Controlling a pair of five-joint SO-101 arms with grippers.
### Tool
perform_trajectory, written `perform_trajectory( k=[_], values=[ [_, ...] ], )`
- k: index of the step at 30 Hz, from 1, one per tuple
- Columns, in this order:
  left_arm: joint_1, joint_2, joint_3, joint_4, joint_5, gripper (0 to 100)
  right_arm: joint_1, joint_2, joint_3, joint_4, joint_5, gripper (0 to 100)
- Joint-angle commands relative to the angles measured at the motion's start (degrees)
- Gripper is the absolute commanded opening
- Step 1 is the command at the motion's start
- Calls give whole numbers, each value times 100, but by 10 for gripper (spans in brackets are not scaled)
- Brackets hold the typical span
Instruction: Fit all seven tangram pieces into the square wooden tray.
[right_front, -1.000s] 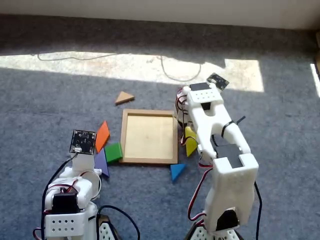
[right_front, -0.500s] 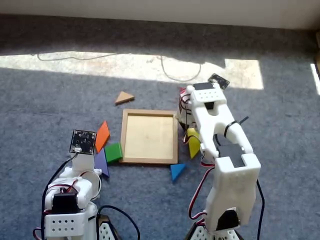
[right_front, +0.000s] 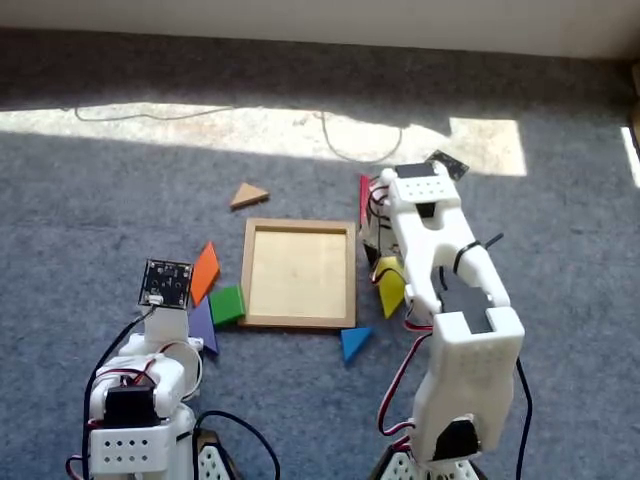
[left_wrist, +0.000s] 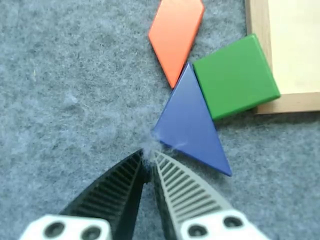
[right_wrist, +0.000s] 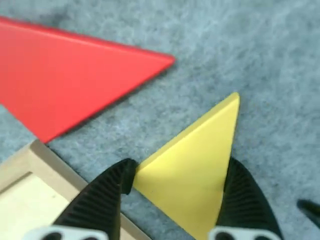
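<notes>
The square wooden tray (right_front: 246, 272) lies empty mid-carpet. Left of it sit an orange parallelogram (right_front: 205, 270), a green square (right_front: 227, 303) and a blue-purple triangle (right_front: 203, 323). My left gripper (left_wrist: 148, 164) is shut, its tips just short of the blue-purple triangle (left_wrist: 192, 127). A tan triangle (right_front: 248, 194) lies beyond the tray and a small blue triangle (right_front: 353, 342) lies at its near right corner. My right gripper (right_wrist: 176, 189) is closing on the yellow triangle (right_wrist: 192, 160), right of the tray. The red triangle (right_wrist: 65, 92) lies just past it.
Cables (right_front: 350, 150) trail over the sunlit strip of carpet at the back. The right arm (right_front: 440, 260) stretches along the tray's right side and covers part of the red triangle (right_front: 364, 200). The carpet to the far left and far right is bare.
The right arm has shifted right, off the tray's edge, taking the yellow triangle a little with it and uncovering the red triangle. The left arm has kept still.
</notes>
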Motion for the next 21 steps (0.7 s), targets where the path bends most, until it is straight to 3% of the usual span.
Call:
perform_trajectory(
  k=[1,9,21],
  values=[
    [-40,-224,110,26,-9,7,66,-4,-189,31,53,113],
    [-40,-224,110,26,-9,7,66,-259,-778,848,97,113],
    [-40,-224,110,26,-9,7,251,-655,-945,1042,1284,113]
  ],
)
